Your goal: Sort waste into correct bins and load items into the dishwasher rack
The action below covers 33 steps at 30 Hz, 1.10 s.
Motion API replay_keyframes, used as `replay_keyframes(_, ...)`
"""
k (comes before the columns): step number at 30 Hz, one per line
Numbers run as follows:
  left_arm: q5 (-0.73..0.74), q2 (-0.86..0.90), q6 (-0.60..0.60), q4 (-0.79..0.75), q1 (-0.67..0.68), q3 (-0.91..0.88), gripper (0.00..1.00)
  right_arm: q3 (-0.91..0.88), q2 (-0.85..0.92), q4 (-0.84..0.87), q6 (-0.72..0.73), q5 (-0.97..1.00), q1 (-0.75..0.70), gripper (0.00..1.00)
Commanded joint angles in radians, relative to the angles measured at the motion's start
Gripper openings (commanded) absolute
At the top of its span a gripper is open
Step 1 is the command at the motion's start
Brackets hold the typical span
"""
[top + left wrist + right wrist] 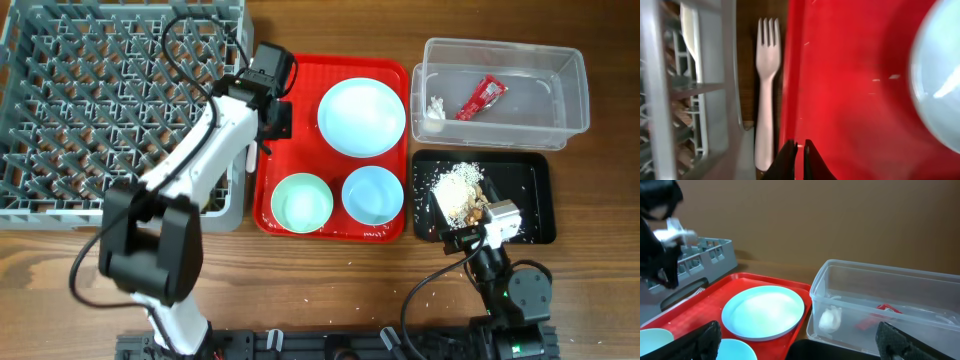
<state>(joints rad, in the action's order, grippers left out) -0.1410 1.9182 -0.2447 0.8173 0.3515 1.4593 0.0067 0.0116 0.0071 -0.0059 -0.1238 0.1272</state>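
My left gripper (270,138) (799,152) is shut and empty, low over the left rim of the red tray (300,90). A white fork (765,90) lies on the table just left of it, between the tray and the grey dishwasher rack (110,100). The pale-blue plate (361,116), pale-green bowl (302,201) and pale-blue bowl (372,194) sit on the red tray. The clear tub (500,90) holds the red wrapper (482,97) and white tissue (436,105). Food leftovers (458,188) lie in the black tray (530,200). My right gripper (462,224) (799,332) is open and empty at that tray's front.
The rack (695,90) wall stands close on the left of the fork. The right wrist view shows the plate (763,311), tub (885,305) and rack (710,255). Crumbs are scattered on the wood in front of the trays. The cup is out of view.
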Motion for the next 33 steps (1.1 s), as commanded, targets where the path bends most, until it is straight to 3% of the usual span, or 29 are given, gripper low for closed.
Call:
replay_keyframes(1,0.018,0.077,0.002,0.000,-0.135,-0.010,0.07,-0.002,-0.007,0.004,-0.014,-0.011,-0.004,1.00)
replay_keyframes(3,0.043,0.070,0.001,0.005,-0.187,-0.010,0.07,-0.002,-0.007,0.004,-0.014,-0.011,-0.004,1.00)
replay_keyframes(6,0.204,0.066,-0.006,-0.002,-0.247,-0.010,0.14,-0.002,-0.007,0.004,-0.014,-0.011,-0.004,1.00)
replay_keyframes(8,0.212,0.066,-0.002,-0.015,-0.232,-0.010,0.18,-0.002,-0.007,0.004,-0.014,-0.011,-0.004,1.00)
replay_keyframes(10,0.194,0.068,0.006,-0.038,-0.198,-0.010,0.31,-0.002,-0.007,0.004,-0.014,-0.011,-0.004,1.00)
replay_keyframes(12,0.150,0.071,0.005,-0.060,-0.168,-0.017,0.34,-0.002,-0.007,0.004,-0.014,-0.011,-0.004,1.00)
replay_keyframes(21,-0.007,0.199,-0.055,-0.119,-0.114,-0.021,0.27,-0.002,-0.007,0.004,-0.014,-0.011,-0.004,1.00)
replay_keyframes(25,-0.010,0.203,-0.054,-0.119,-0.111,-0.021,0.27,-0.002,-0.007,0.004,-0.013,-0.011,-0.004,1.00)
replay_keyframes(27,-0.006,0.203,-0.051,-0.120,-0.103,-0.021,0.20,-0.002,-0.007,0.004,-0.013,-0.011,-0.004,1.00)
replay_keyframes(33,-0.006,0.170,-0.051,-0.113,-0.064,-0.021,0.15,-0.002,-0.007,0.004,-0.014,-0.011,-0.004,1.00)
